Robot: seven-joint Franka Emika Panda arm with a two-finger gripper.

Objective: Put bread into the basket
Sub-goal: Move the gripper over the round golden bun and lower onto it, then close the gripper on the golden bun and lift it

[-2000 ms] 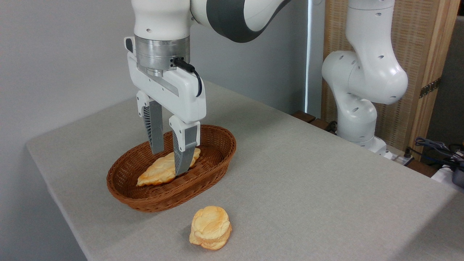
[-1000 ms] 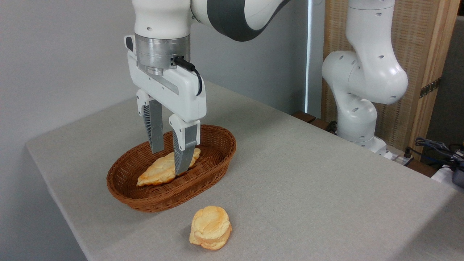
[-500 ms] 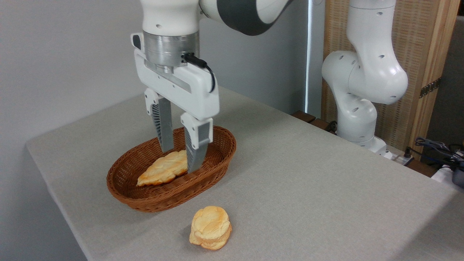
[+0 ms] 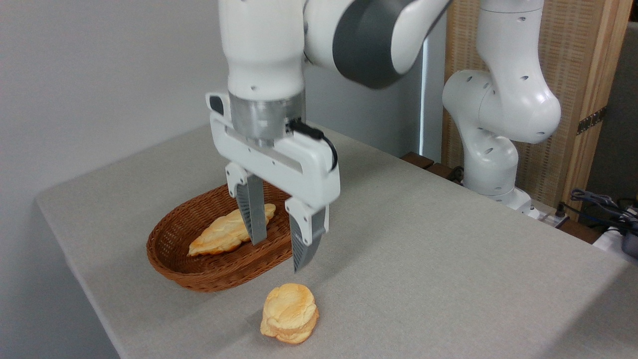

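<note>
The bread [image 4: 289, 313] is seen low in the frame on the table [image 4: 423, 249], just below the basket [image 4: 199, 271]; the gripper [image 4: 279, 255] is held above it, spread wide and empty; it is best centred over the bun, lowered and closed gently.

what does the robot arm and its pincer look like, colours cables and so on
The arm is glossy white with rounded segments, dark grey at one joint and small round holes. A silver metal ring sits above the white, boxy pincer, which has two grey ribbed fingers tapering to points. A short black cable loops at its side.
</note>
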